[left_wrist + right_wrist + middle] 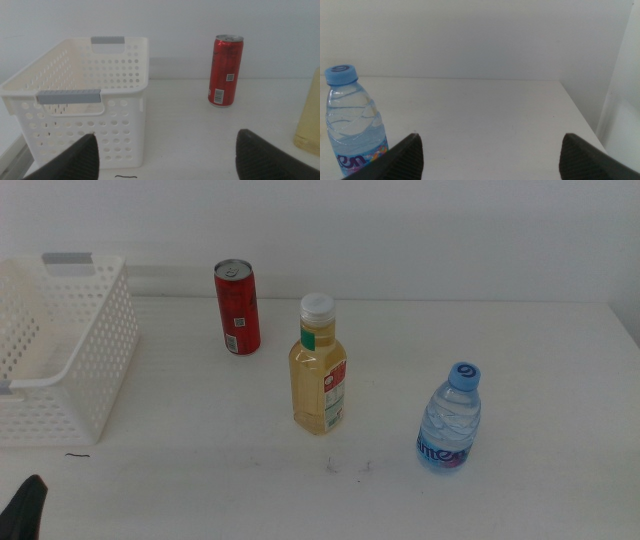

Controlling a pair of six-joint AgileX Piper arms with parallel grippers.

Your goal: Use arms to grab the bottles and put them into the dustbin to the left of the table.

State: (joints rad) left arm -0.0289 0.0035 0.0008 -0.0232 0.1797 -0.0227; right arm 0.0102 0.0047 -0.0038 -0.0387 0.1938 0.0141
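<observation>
From the middle view, three drinks stand upright and well apart on the white bench [520, 360]: a slim red can [237, 308] at the back, a yellow-liquid bottle [319, 366] with a white cap in the middle, and a small blue-capped water bottle [449, 419] nearer the front right. The white perforated basket [60, 380] sits at the left edge; what shows of its inside looks empty. Only a dark tip of the left gripper [24, 508] shows, at the bottom left corner.

From the left wrist view, the left gripper [170, 155] has its jaws spread wide, holding nothing. It faces the basket [80, 107], and the red can [225, 71] stands off to the right. The can is likely light, stiff and smooth, so a grip across its middle seems safest.

From the right wrist view, the right gripper [490, 155] waits with jaws spread and empty, the water bottle [354, 127] off to one side. It looks nearly full, so heavier; its thin wall may give, and the labelled waist seems the best hold.
</observation>
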